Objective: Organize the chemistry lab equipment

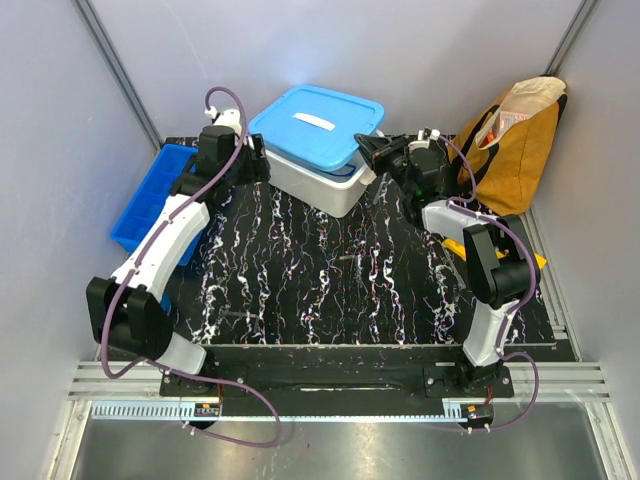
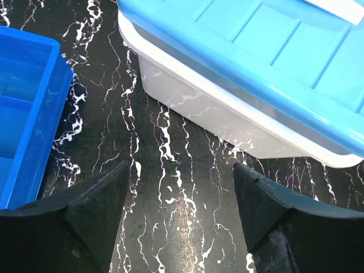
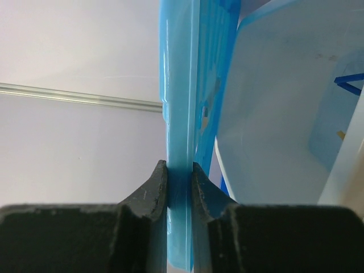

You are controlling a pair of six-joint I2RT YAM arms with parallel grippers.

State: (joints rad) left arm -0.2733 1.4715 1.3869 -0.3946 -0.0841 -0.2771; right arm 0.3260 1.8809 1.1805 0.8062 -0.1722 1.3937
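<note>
Above marbled table (image 1: 330, 290) (grey walls (image 1: 50, 150)), right gripper (image 3: 179, 173) pinches blue lid (image 1: 315, 125).

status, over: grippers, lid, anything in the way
Left gripper open, empty, beside blue tray. Right gripper shut on blue lid, tipped up off white tub. Yellow rack partly hidden behind right arm. No obstruction seen.

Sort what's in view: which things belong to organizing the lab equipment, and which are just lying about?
Job:
yellow rack, partly hidden
blue lid, clamped by the right gripper
white tub
blue divided tray

Lying about:
mustard fabric bag
</note>
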